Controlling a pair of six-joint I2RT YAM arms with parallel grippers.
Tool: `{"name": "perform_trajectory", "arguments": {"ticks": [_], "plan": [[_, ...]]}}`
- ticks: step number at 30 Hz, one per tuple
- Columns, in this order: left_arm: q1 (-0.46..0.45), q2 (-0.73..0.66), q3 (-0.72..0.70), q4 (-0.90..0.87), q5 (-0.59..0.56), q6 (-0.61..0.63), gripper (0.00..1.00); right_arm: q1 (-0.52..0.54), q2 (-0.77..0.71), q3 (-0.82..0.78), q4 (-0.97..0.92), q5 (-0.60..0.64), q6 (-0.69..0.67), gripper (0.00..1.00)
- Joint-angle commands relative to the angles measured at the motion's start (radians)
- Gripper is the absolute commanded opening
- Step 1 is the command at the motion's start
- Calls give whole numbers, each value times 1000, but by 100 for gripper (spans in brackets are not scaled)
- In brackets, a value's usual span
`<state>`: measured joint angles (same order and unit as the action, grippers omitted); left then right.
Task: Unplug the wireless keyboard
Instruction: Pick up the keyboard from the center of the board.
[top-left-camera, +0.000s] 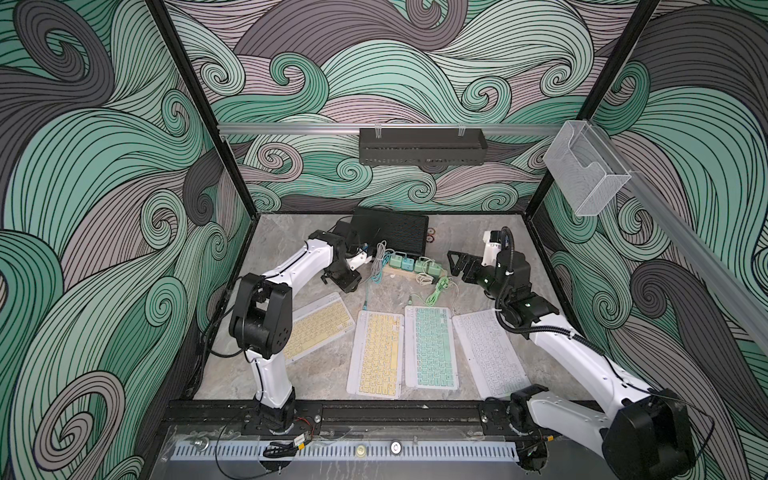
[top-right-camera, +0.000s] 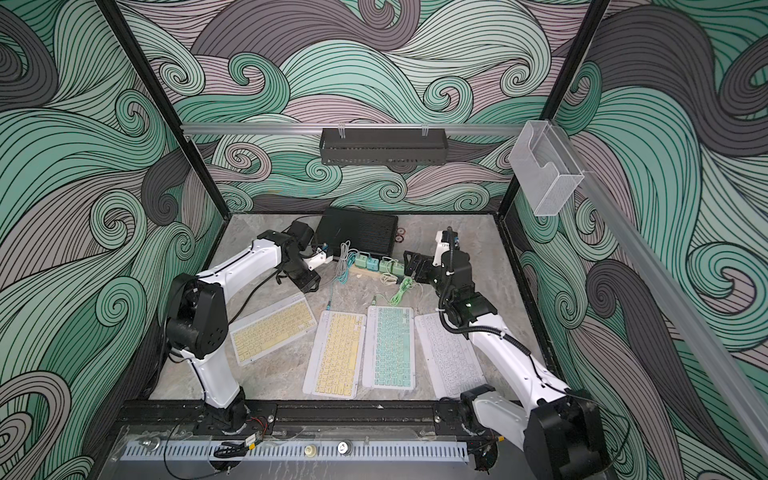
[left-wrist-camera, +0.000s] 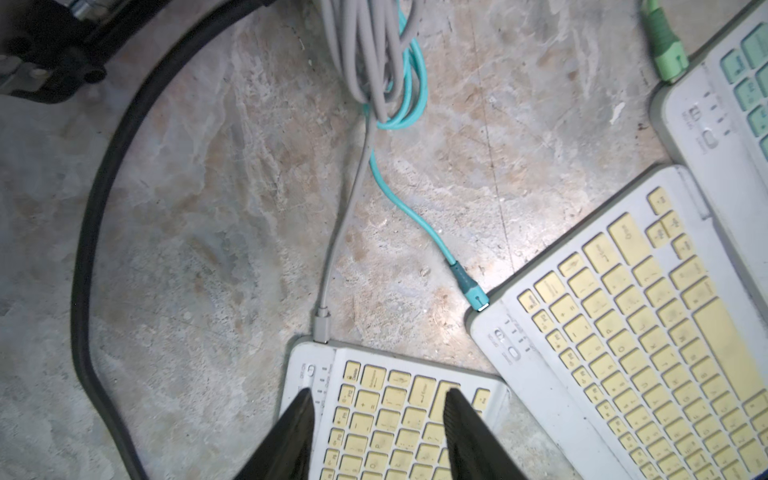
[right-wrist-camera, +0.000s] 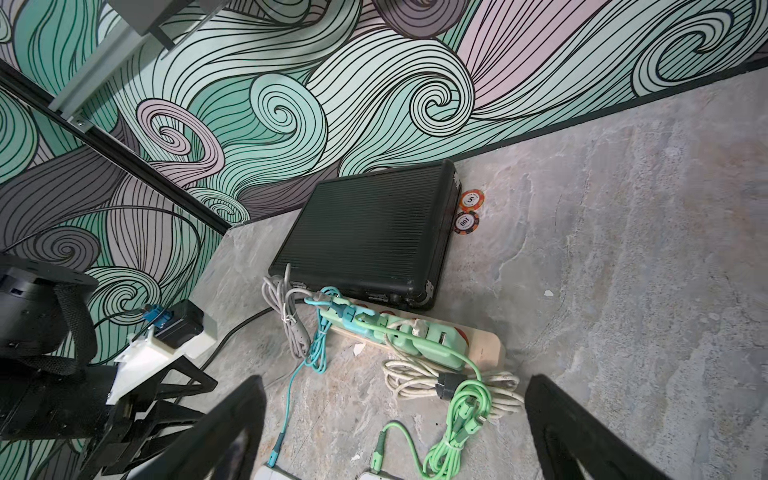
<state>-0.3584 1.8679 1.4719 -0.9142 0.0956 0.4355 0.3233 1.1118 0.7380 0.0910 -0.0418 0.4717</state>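
Several wireless keyboards lie side by side on the stone table. The leftmost, a tilted yellow-keyed keyboard (top-left-camera: 320, 328) (left-wrist-camera: 386, 424), has a grey plug (left-wrist-camera: 322, 328) seated in its corner. My left gripper (left-wrist-camera: 378, 392) (top-left-camera: 345, 284) hovers over that corner, open, with nothing between its fingers; the plug lies just beyond the fingertips. A second yellow keyboard (left-wrist-camera: 623, 332) holds a teal plug (left-wrist-camera: 469, 289). My right gripper (right-wrist-camera: 395, 415) (top-left-camera: 459, 264) stands wide open and empty near the power strip (right-wrist-camera: 415, 336), above coiled green and white cables.
A teal-keyed keyboard (top-left-camera: 430, 347) with a green plug (left-wrist-camera: 665, 54) and a white keyboard (top-left-camera: 490, 353) lie to the right. A black case (right-wrist-camera: 365, 237) sits behind the strip, with two poker chips (right-wrist-camera: 469, 212) beside it. A thick black arm cable (left-wrist-camera: 95, 232) curves past.
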Motion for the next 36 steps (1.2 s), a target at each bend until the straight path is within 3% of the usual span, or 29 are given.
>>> {"name": "perform_trajectory", "arguments": {"ticks": [1, 11, 19, 25, 36], "plan": [[-1, 60, 34, -51, 18, -9, 51, -22, 12, -2, -22, 5, -9, 96], [1, 108, 37, 101, 59, -58, 48, -45, 37, -11, 16, -28, 12, 96], [21, 89, -44, 296, 57, -79, 48, -65, 35, -14, 10, -31, 12, 95], [32, 31, -136, 429, 85, -24, 35, -69, 32, -21, 20, -29, 16, 95], [32, 0, -204, 525, 61, 40, 36, -78, 65, -11, 23, -39, 17, 95]]}}
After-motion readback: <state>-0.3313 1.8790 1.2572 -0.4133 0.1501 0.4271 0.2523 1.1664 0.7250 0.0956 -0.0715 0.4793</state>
